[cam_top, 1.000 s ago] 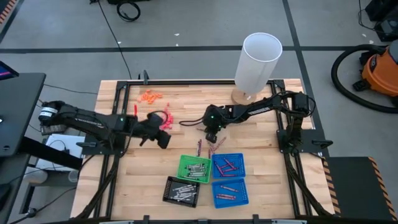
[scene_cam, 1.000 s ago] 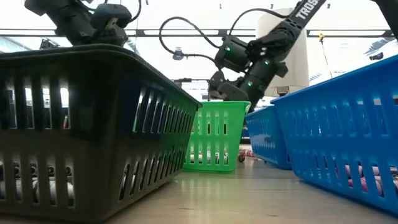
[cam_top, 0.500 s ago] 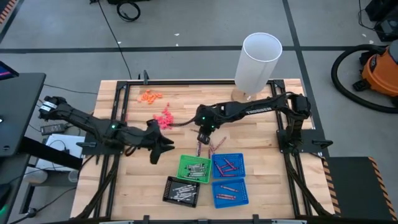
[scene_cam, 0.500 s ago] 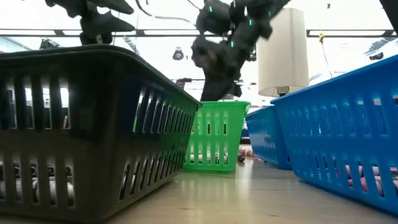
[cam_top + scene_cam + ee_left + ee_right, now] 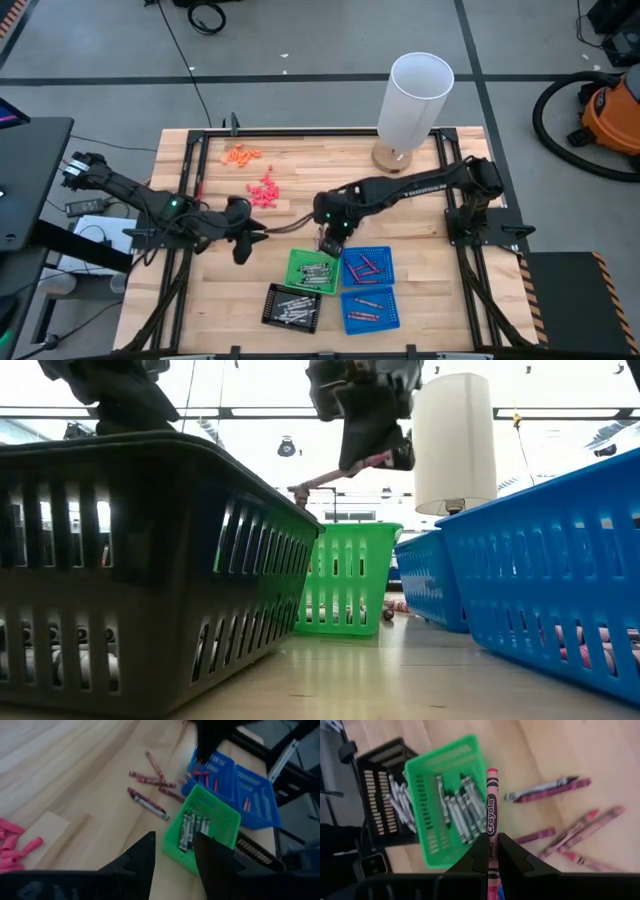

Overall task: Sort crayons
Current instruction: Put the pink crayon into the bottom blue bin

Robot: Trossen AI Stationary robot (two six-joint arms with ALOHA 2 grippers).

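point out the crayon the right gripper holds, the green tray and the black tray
held crayon (image 5: 491,810), right wrist view, on its label
green tray (image 5: 312,270), high view, on its rim
black tray (image 5: 292,306), high view, on its rim

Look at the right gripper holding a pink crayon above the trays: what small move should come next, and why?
Probably a short carry toward the nearest blue tray. The right gripper is shut on a pink crayon and hangs over the green tray, which holds only grey crayons, while the blue trays hold the red ones. The left gripper waits open nearby.
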